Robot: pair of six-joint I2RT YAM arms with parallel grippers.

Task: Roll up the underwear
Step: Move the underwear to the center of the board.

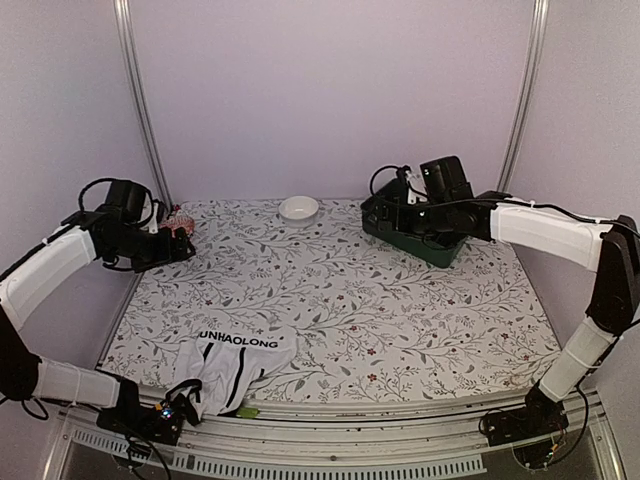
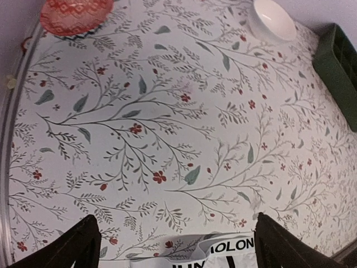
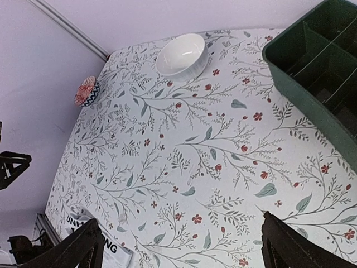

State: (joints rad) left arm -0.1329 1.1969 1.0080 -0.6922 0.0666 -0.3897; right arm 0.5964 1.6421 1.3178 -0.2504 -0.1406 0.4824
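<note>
1. As I watch from above, the left pincer (image 2: 177, 223) hangs spread wide and empty near the red bowl (image 1: 180, 218), far-left on the counter (image 1: 400, 320).
2. Underwear (image 1: 235, 365) lies crumpled at the near-left edge, lettered waistband up.
3. White bowl (image 1: 298, 207) sits far centre.
4. Right pincer (image 3: 179, 220) is spread wide and empty by the green bin (image 1: 415, 238).

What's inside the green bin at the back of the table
Only dividers show inside the green bin; visible compartments look empty. The right arm covers much of it from above, hiding the rest.
</note>
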